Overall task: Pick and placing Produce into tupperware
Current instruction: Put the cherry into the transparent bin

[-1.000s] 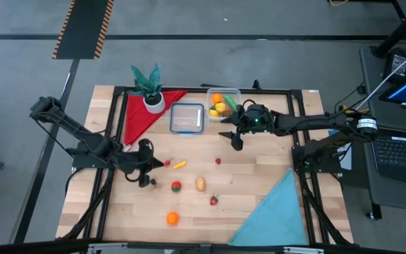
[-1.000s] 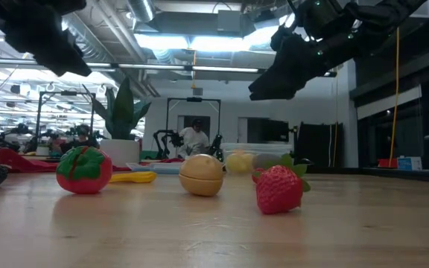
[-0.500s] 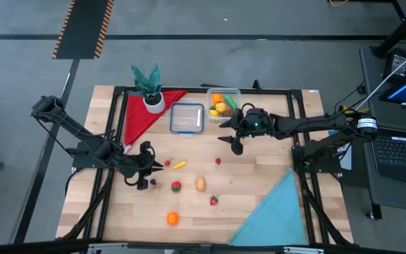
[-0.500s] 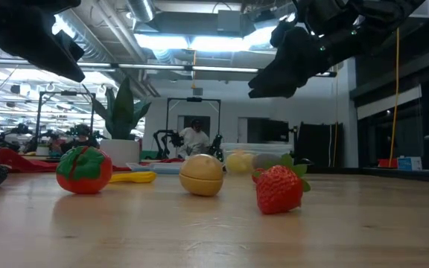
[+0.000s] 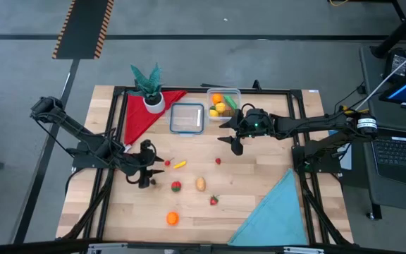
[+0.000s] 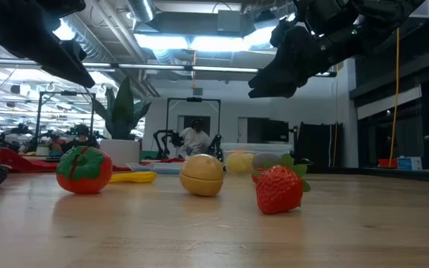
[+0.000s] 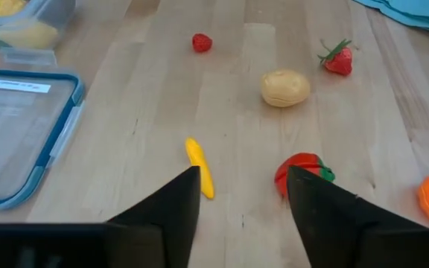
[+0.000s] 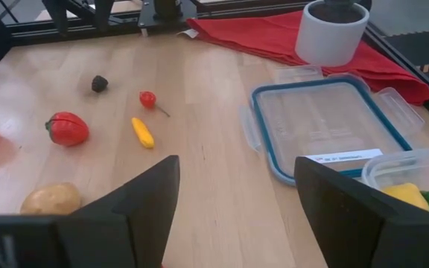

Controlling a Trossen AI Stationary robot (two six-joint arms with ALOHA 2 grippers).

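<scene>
Clear plastic forms the tub [image 5: 223, 103], which we take as our landmark at the far edge of the table [image 5: 259, 190]; inside it we see orange, yellow and green produce. Just left of the tub lies a flat lid [image 5: 187, 118] with a blue rim, and beyond that a red cloth [image 5: 138, 116] under a potted plant [image 5: 149, 86]. The right gripper [image 5: 232, 140] hangs just in front of the tub, above the wood, its fingers spread wide and holding nothing. The left gripper [image 5: 149, 172] sits well away from the tub, toward the near left, and we see its fingers parted and empty in its wrist view, with the banana [image 7: 199, 167] and the tomato [image 7: 302, 172] ahead of them. Loose pieces lie on the table nearer us than the tub: a small cherry [image 5: 167, 162], the banana [image 5: 180, 164], a little red berry [image 5: 218, 161], the tomato [image 5: 177, 186], a potato [image 5: 200, 185], a strawberry [image 5: 214, 200] and an orange [image 5: 172, 219]. A teal cloth [image 5: 273, 215] covers the near right corner, far from the tub.
</scene>
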